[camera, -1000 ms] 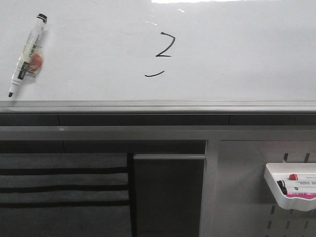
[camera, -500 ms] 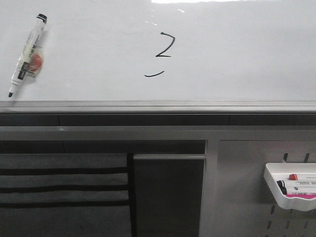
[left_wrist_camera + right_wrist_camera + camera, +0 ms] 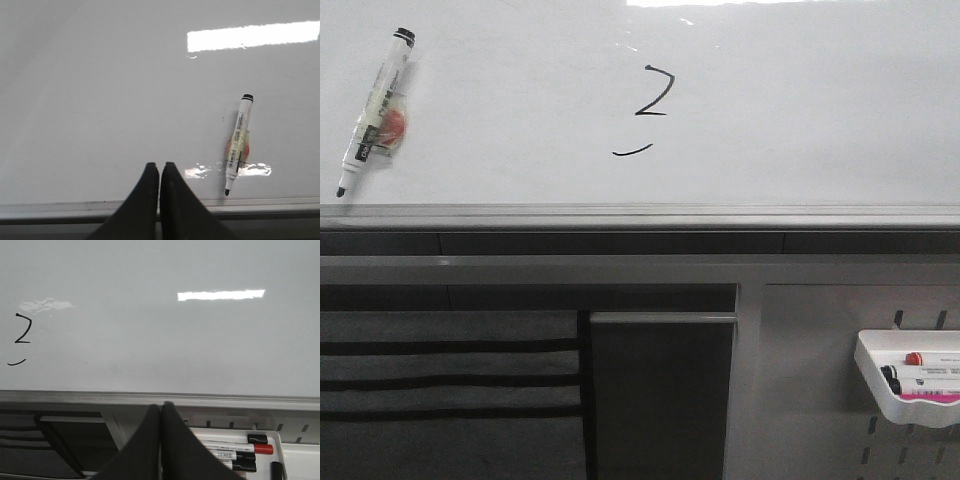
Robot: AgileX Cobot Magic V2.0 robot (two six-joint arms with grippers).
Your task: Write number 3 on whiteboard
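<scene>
The number 3 [image 3: 647, 108] is seen unjoined on the whiteboard [image 3: 800, 120]. Left gripper [image 3: 160, 167] and right gripper [image 3: 161, 407] are closed, empty. The marker [image 3: 376, 110] should be regripped squarely so the strokes can be joined.

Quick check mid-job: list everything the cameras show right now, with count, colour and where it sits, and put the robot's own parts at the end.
whiteboard: one, glossy white, fills the upper part of the front view, grey rail along its lower edge.
number 3: one, thin black strokes, a zigzag with a separate short dash beneath, near the board's middle.
marker: one, white body with black ends, uncapped, lying tilted on the board at far left, tip down near the rail.
tray: one, white, on the slotted panel below the board at right.
markers in tray: at least three, white barrels, one red-capped, the others black-capped.
left claw: one, black, fingers together, holding nothing.
right claw: one, black, fingers together, holding nothing.
</scene>
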